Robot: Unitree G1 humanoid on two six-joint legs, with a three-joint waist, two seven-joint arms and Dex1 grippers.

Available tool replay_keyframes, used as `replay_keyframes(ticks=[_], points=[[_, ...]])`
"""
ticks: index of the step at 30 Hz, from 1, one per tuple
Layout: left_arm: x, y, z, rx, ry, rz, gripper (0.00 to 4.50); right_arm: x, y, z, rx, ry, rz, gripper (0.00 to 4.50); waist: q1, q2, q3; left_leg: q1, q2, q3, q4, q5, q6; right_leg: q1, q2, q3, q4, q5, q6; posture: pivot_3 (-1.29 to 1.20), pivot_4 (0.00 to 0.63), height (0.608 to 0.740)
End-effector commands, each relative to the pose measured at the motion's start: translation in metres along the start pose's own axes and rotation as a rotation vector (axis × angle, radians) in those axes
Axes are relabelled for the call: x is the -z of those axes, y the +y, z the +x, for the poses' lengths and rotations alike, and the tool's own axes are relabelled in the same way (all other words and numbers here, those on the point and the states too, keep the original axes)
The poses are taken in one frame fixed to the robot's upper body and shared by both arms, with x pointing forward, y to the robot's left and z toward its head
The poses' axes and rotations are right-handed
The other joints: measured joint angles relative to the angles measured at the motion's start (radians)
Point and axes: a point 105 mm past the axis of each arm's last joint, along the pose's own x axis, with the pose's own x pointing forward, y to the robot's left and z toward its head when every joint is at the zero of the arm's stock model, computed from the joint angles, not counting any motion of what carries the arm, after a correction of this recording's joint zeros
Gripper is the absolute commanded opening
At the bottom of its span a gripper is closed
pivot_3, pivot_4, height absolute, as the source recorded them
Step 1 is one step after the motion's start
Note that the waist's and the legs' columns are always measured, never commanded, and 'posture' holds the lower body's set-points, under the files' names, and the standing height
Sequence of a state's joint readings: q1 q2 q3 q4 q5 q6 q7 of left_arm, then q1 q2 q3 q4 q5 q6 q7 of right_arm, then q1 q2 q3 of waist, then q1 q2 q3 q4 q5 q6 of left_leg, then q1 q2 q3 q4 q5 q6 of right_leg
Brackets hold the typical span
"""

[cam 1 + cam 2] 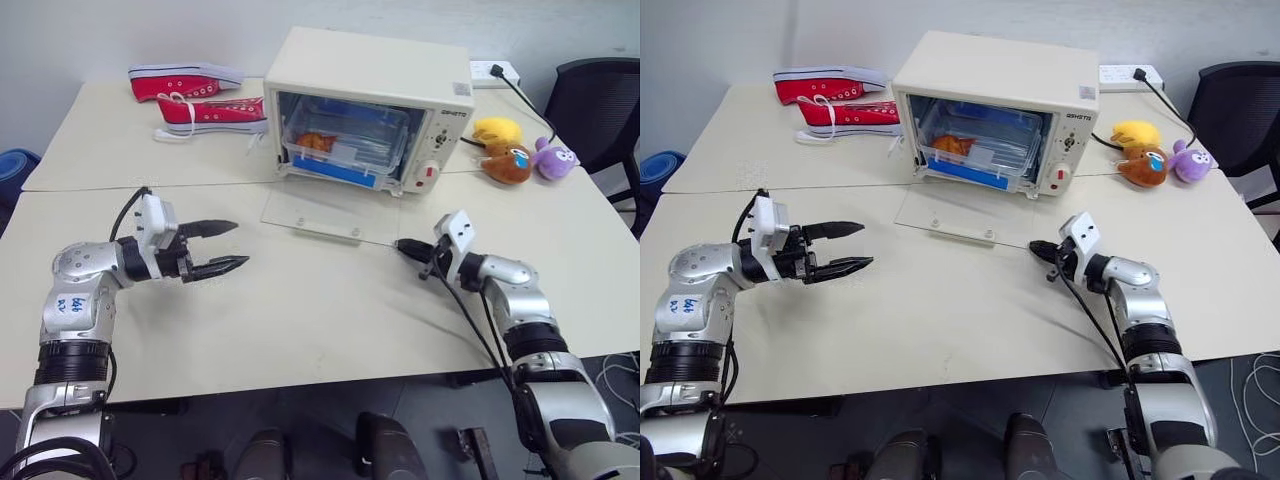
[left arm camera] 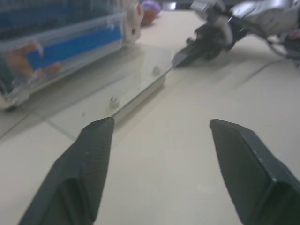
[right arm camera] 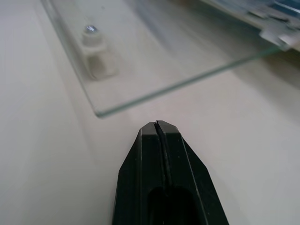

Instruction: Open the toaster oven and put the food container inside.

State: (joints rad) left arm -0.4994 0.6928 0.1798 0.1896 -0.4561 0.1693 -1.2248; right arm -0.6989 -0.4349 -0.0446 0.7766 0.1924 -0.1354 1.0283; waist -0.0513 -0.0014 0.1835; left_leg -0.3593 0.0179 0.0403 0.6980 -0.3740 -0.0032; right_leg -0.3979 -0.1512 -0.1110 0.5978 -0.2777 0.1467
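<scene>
Clear food container [image 1: 345, 143] is sitting inside the open toaster oven [image 1: 370, 100]; left gripper [image 1: 232, 248] gaping empty, right gripper [image 1: 402, 246] pinched shut, empty.

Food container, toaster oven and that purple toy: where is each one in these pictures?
food container [image 1: 350, 140]: left eye view, its clear front wall, inside the oven.
toaster oven [image 1: 370, 65]: left eye view, its cream top.
purple toy [image 1: 553, 158]: left eye view, its body.
</scene>
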Motion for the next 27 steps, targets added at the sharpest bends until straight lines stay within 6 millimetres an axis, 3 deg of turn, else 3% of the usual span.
replay_keyframes(ticks=[1, 9, 15, 18, 23, 27], points=[[-0.017, -0.004, -0.005, 0.005, -0.026, 0.017, 4.47, -0.02, 0.003, 0.0, -0.038, -0.121, -0.034, 0.0, -0.004, 0.0, 0.0, 0.0, 0.0, 0.0, 0.0, 0.0, 0.0, 0.0, 0.0, 0.0, 0.0, 0.0, 0.0, 0.0, 0.15, 0.74], [-0.044, 0.017, -0.006, -0.161, -0.191, -0.027, 4.47, -0.066, 0.001, -0.007, -0.02, -0.392, -0.058, 0.0, -0.003, 0.0, 0.0, 0.0, 0.0, -0.001, 0.0, 0.0, 0.0, 0.0, 0.0, 0.0, 0.0, 0.0, 0.0, 0.0, 0.15, 0.74], [-0.051, 0.033, -0.008, -0.291, -0.279, -0.065, 4.47, -0.109, -0.018, -0.005, 0.065, -0.564, 0.012, 0.0, -0.004, 0.001, 0.0, 0.001, 0.0, -0.001, 0.0, 0.0, 0.0, 0.0, 0.0, 0.0, 0.001, 0.0, 0.0, 0.0, 0.15, 0.74], [-0.047, 0.04, -0.01, -0.333, -0.289, -0.094, 4.47, -0.128, -0.031, 0.006, 0.109, -0.591, 0.035, 0.0, -0.005, 0.001, 0.0, 0.001, 0.0, -0.001, 0.0, 0.0, -0.001, 0.0, 0.0, 0.0, 0.001, 0.0, 0.0, 0.0, 0.15, 0.74], [-0.041, 0.049, -0.009, -0.372, -0.254, -0.071, 4.47, -0.136, -0.049, 0.018, 0.195, -0.569, 0.047, 0.0, -0.004, 0.001, 0.0, 0.001, 0.0, -0.001, 0.0, 0.0, -0.001, 0.0, 0.0, 0.0, 0.001, 0.0, 0.0, 0.0, 0.15, 0.74], [-0.039, 0.055, -0.009, -0.396, -0.227, -0.03, 4.47, -0.14, -0.055, 0.013, 0.213, -0.592, 0.054, 0.0, -0.004, 0.001, 0.001, 0.001, 0.0, -0.001, -0.001, 0.0, -0.001, 0.0, 0.0, 0.0, 0.001, 0.0, 0.0, 0.0, 0.15, 0.74]])
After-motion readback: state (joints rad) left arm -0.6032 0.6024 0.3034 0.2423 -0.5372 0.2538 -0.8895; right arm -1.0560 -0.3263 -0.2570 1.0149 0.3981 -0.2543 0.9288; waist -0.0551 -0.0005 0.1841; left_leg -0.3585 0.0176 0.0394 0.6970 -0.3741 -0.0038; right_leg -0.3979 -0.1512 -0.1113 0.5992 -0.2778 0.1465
